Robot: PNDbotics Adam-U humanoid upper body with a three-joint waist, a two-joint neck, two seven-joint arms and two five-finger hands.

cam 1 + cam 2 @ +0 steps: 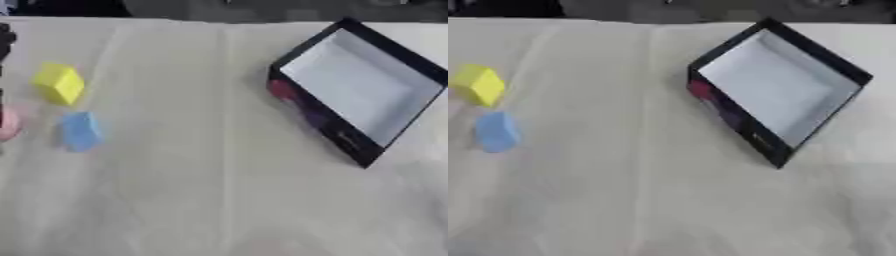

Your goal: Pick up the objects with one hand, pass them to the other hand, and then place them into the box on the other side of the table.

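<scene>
Two small blocks are being seen on the pale cloth-covered table (219, 200), left side: one yellow block (59, 83), one blue block (80, 131) just below it, apart. One black-walled, white-floored box (354, 82) is lying empty at right. A dark hand (5, 40) is showing at the left edge; finger state cannot be told.

Nothing readable here, honestly. The only spot with any printing is the near outer side of the black box (325, 121) in the upper right of the frame: there's a red patch and a purplish one, plus a small pale mark lower along that side, but it's all too smeared to make out a word, brand or number. The yellow block (59, 83) and blue block (80, 131) at the left look plain.
</scene>
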